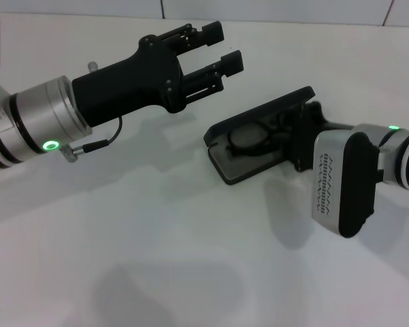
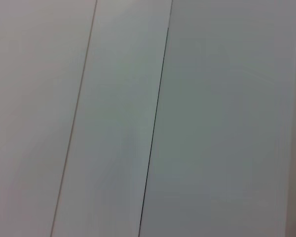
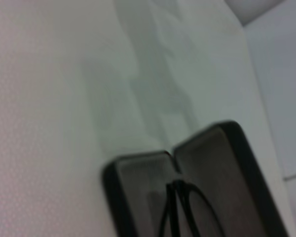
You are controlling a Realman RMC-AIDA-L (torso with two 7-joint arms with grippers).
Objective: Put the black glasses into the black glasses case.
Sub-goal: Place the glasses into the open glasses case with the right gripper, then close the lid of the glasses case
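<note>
The black glasses case (image 1: pixel 240 169) lies open on the white table, right of the middle, with its lid (image 1: pixel 273 107) raised at the back. The black glasses (image 1: pixel 251 139) are held in my right gripper, over the grey lining. My right gripper (image 1: pixel 294 139) is at the case's right end, closed on the glasses, and mostly hidden behind its own wrist. The right wrist view shows the open case (image 3: pixel 126 187) and the glasses' frame (image 3: pixel 187 210) inside it. My left gripper (image 1: pixel 225 48) is open and empty, held in the air to the upper left of the case.
The white table (image 1: pixel 157 259) spreads around the case. A wall seam runs along the back edge (image 1: pixel 163 15). The left wrist view shows only pale wall panels (image 2: pixel 212 123).
</note>
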